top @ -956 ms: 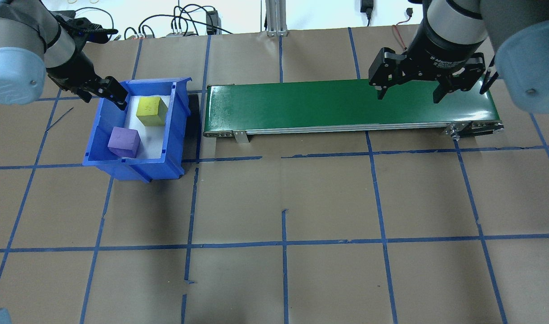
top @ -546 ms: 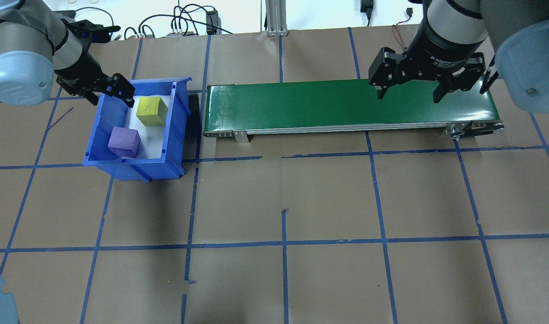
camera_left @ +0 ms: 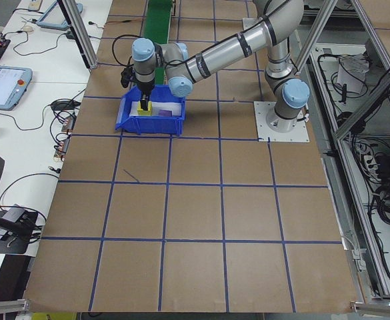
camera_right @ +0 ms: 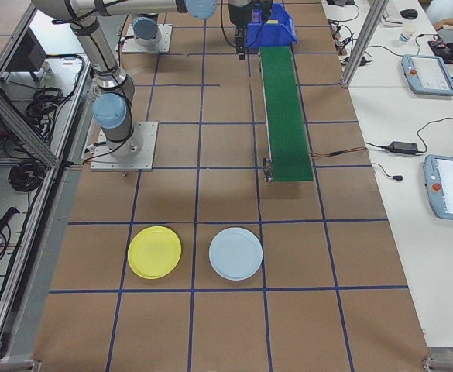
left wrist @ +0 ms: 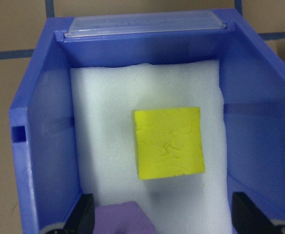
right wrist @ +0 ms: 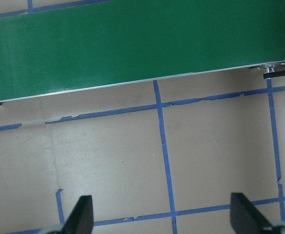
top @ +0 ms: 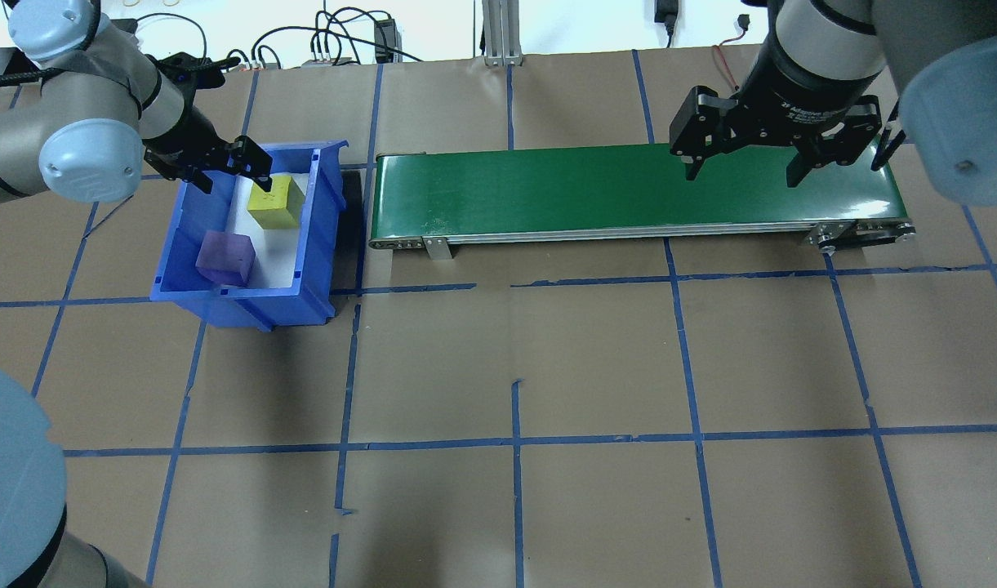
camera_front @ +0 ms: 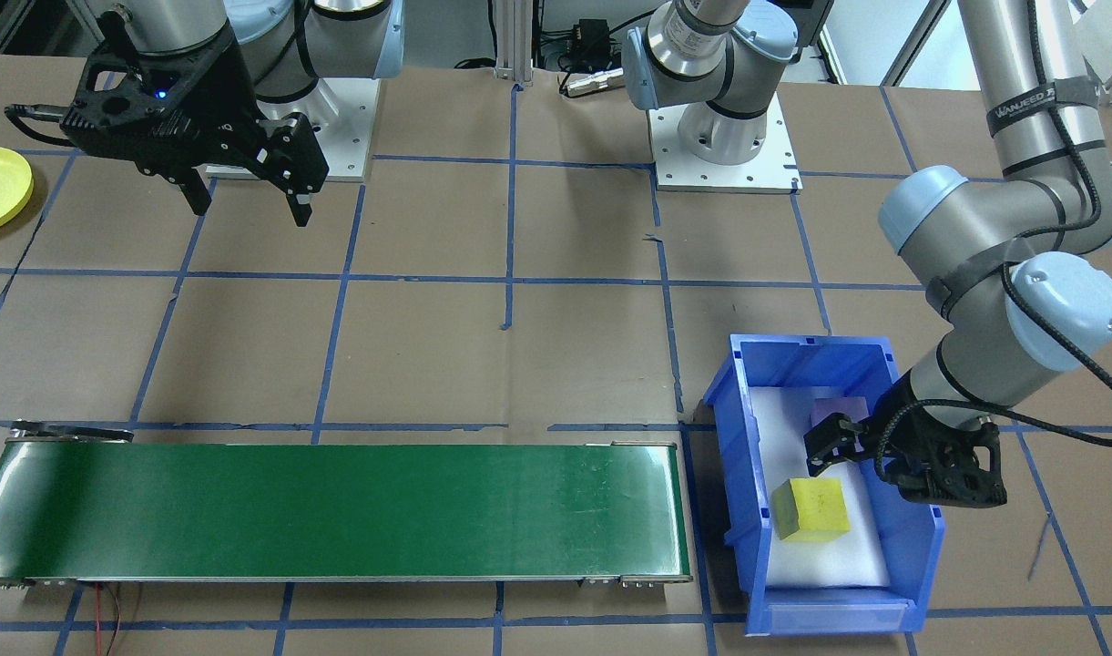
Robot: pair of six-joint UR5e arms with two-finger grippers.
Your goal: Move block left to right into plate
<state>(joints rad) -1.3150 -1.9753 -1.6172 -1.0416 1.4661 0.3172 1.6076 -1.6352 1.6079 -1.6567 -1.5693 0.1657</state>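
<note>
The left gripper [top: 235,167] hangs wide open and empty over the far end of the blue bin [top: 314,269], just above the yellow block [top: 274,202]; a purple block [top: 224,257] lies nearer. The right gripper [top: 739,171], also spread and empty, hovers over the bare table beside the green belt. The yellow plate [camera_right: 154,252] sits beside a pale blue plate [camera_right: 235,253], well apart from the bin.

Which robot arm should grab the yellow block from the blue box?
Probably the left arm. Its hand is open and hangs over the blue box, right by the yellow block. The right hand is open too, but far off, above the bare table beside the green belt.
</note>
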